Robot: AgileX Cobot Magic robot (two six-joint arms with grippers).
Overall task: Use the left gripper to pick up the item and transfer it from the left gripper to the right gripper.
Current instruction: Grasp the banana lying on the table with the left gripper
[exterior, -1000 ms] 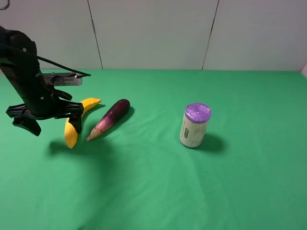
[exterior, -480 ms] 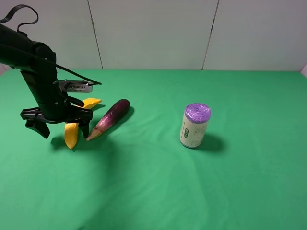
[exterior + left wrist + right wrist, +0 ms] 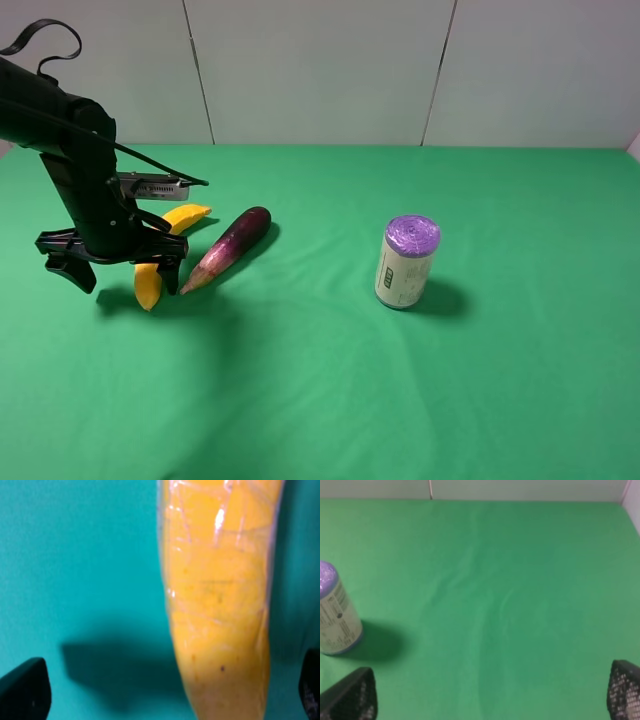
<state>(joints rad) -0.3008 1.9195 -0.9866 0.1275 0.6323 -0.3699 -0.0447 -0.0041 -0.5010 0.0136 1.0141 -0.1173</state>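
Note:
The item, a yellow banana, lies on the green cloth at the left, partly hidden by my left arm. My left gripper hangs low over it, open, with one finger on either side of the banana's near half. In the left wrist view the banana fills the frame between the two black fingertips, and neither touches it. My right gripper shows only in its own wrist view, open, with nothing between its fingers, above bare cloth.
A purple eggplant lies close beside the banana on its right, almost touching the gripper's right finger. A purple-topped can stands upright at centre right, also seen in the right wrist view as the can. A white wall runs along the back.
My left arm has come down, so its open fingers now straddle the banana. The banana, eggplant and can have not moved.

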